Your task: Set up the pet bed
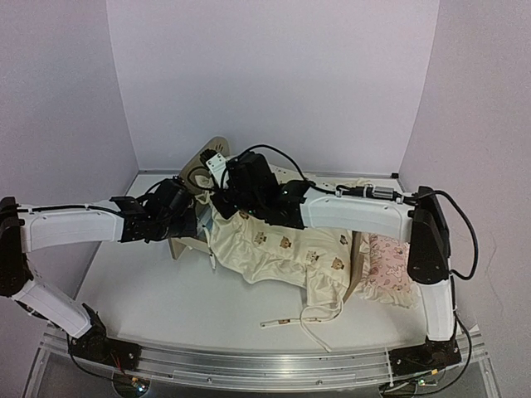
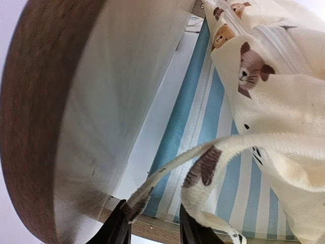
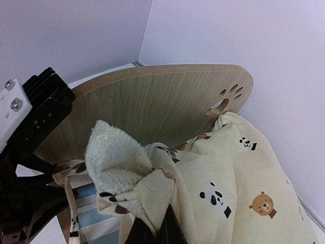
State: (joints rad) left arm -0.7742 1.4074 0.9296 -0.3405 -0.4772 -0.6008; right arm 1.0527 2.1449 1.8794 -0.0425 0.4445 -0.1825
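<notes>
A robot lab was indicated: the white table (image 1: 166, 290) was enclosed on three sides by plain lilac walls (image 1: 274, 75), and an aluminium rail (image 1: 265, 365) was mounted along its near edge.

White flat table (image 1: 166, 290) bears a small light-wood pet bed (image 1: 209, 149). A cream animal-print ruffled cushion (image 1: 274, 249) trails from it onto the surface. A pink ruffled pillow (image 1: 390, 269) lies at right.

Light-wood pet bed (image 3: 152, 96), blue-and-white striped mattress base (image 2: 203, 127), cream cushion (image 1: 274, 247) printed with bears and pandas, pink patterned pillow (image 1: 388, 264)
</notes>
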